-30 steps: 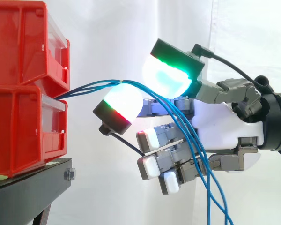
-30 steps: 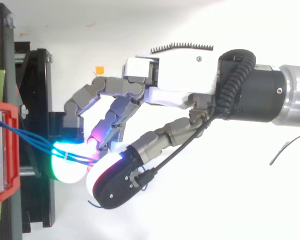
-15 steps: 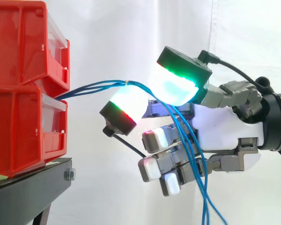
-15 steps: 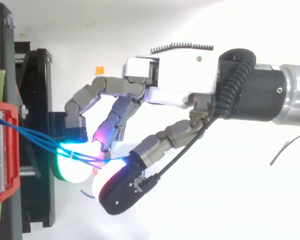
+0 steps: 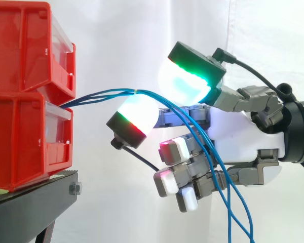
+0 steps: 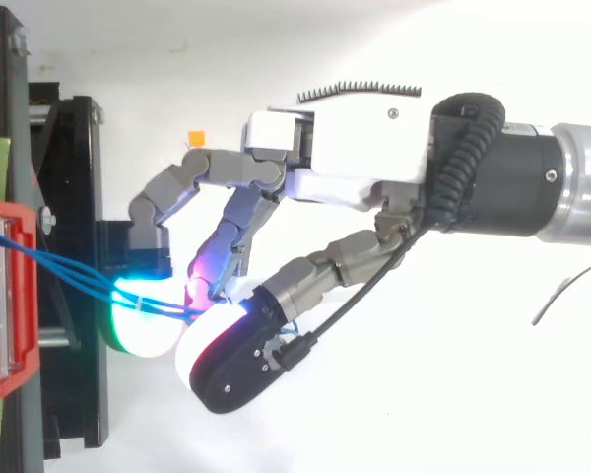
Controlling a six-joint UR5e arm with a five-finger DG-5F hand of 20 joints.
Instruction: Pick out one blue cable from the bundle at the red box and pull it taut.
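Note:
Several thin blue cables (image 5: pixel 99 94) come out between the two stacked red bins (image 5: pixel 25 101) and run right to a small white tie (image 5: pixel 136 91). Past it they drop across my hand (image 5: pixel 238 136) and off the bottom edge. My hand's fingers are curled. A green-cyan glowing pad (image 5: pixel 185 83) sits above the cables and a white-red pad (image 5: pixel 134 119) below, pinching them just right of the tie. In the top view the cables (image 6: pixel 69 271) run from the red bin (image 6: pixel 5 296) into the meeting pads (image 6: pixel 143 320).
The bins rest on a black stand (image 5: pixel 35 202) at the left, with a bolt at its corner. A white curtain hangs behind. A small orange mark (image 6: pixel 196 137) lies on the white floor near the stand.
The two glowing pads shifted right with the cables, then came back left. The lower fingers curled a bit more and one tip now glows red. The hanging cables swung slightly.

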